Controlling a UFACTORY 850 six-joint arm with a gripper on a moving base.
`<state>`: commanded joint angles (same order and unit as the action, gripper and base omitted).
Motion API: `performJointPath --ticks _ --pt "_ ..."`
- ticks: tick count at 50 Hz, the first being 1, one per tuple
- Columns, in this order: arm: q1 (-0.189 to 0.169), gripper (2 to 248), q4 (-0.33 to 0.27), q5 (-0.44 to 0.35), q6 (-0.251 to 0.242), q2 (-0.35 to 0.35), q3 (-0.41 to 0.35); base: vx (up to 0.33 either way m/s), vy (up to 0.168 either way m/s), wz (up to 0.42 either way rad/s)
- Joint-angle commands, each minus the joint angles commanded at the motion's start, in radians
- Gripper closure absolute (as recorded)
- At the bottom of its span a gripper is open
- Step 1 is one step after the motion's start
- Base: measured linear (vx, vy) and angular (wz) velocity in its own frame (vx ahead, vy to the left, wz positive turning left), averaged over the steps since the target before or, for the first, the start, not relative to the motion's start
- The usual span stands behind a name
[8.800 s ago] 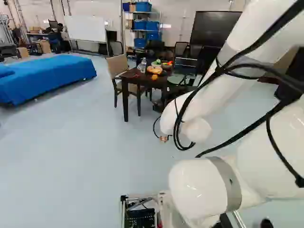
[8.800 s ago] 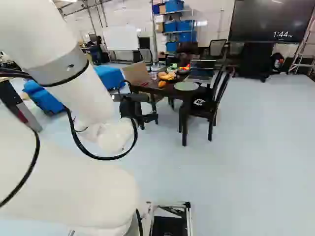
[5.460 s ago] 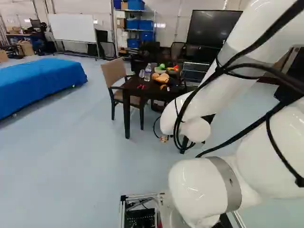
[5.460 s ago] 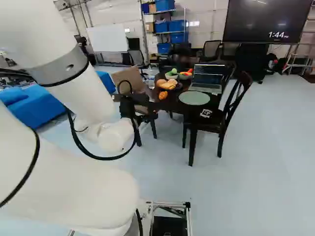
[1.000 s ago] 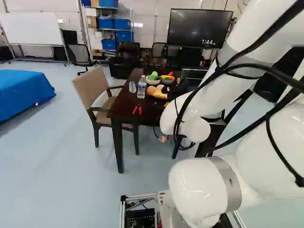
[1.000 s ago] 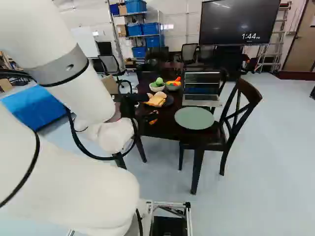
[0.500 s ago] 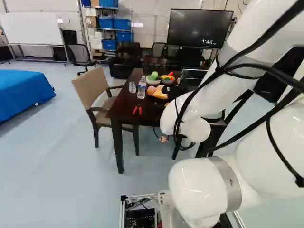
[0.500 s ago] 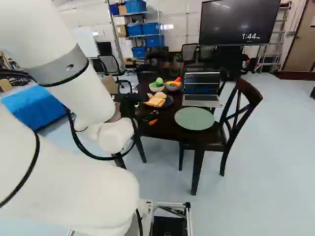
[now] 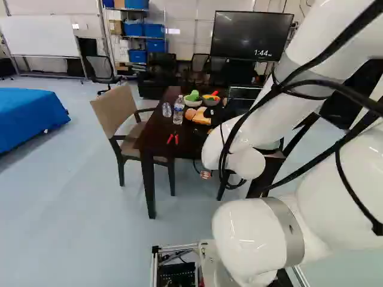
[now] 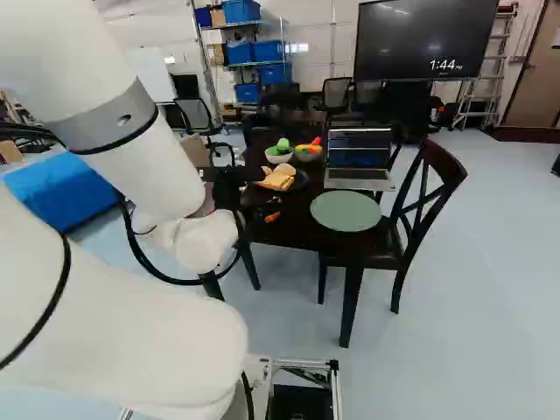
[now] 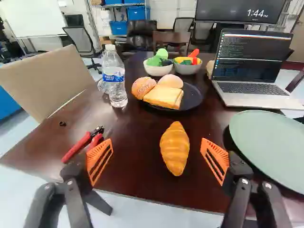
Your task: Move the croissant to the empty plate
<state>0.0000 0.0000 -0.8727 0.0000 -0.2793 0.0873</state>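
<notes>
Between the gripper's [image 10: 265, 192] two fingers there is a wide gap, the orange pads [image 11: 99, 160] facing each other from either side. At twelve o'clock, straight ahead in the wrist view, the croissant [image 11: 175, 148] lies directly on the dark wooden table [image 11: 128, 166], nearer the right finger's line than the left's. Red-handled pliers [image 11: 80, 145] lie at ten o'clock, near the left finger. The green plate [image 11: 278, 142] sits at two o'clock, beyond the right finger and apart from the croissant. Farther along twelve o'clock, a dark plate [image 11: 194, 97] carries bread slices [image 11: 164, 97], a seeded bun [image 11: 143, 87] and a plain bun [image 11: 171, 81]; a water bottle [image 11: 114, 78] stands upright near it, at eleven. Behind that plate are a white bowl [image 11: 158, 71] and a gray bowl [image 11: 187, 70], side by side. At one o'clock an open laptop [image 11: 249, 90] stands just past the green plate.
</notes>
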Motion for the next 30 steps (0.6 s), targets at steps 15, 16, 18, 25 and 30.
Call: performJointPath --ticks 15,16,18,25,30 --pt "-0.004 3 0.000 0.000 0.000 0.021 0.039 0.000 0.000 0.000" --pt "-0.005 3 0.000 0.000 0.000 0.023 0.044 0.000 0.000 0.000" --pt "-0.007 3 0.000 0.000 0.000 0.029 0.054 0.000 0.000 0.000" --pt "-0.008 3 0.000 0.003 0.000 0.050 0.091 0.000 0.000 0.000" --pt "-0.008 3 0.001 0.022 0.000 0.065 0.116 0.000 0.000 0.000"
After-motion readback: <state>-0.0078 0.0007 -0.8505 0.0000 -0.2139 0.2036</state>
